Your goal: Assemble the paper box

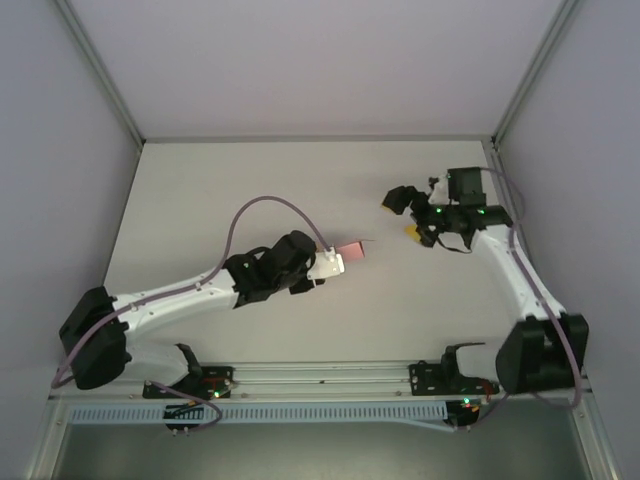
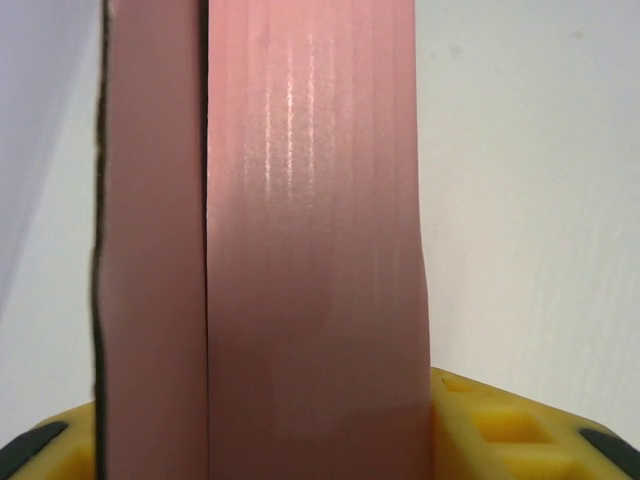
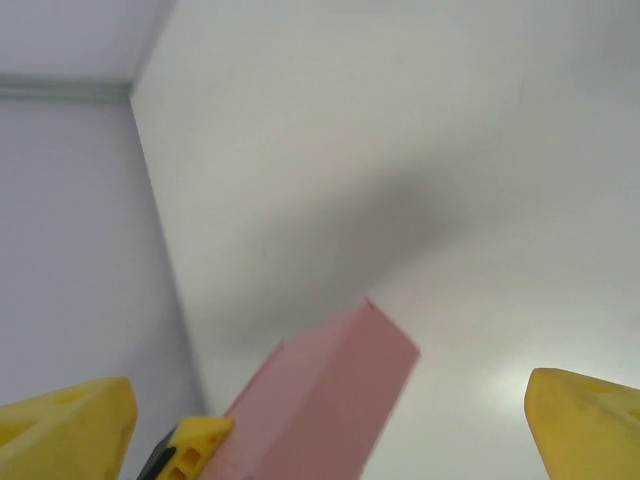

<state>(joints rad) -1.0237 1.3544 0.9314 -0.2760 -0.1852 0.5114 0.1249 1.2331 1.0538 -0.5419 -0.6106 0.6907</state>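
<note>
Paper box point(image 1: 352, 248): likely light, crushable card, best pinched across flat faces; left end effector point(image 1: 335, 262) grasps it; right end effector point(image 1: 400, 220), 2 o'clock, released.

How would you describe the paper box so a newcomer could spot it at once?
In the top view, follow the left arm from the near edge of the white table toward the middle. At its tip the left gripper holds the paper box, its jaws shut on it. It is the only pink thing among white, black and yellow parts.
</note>
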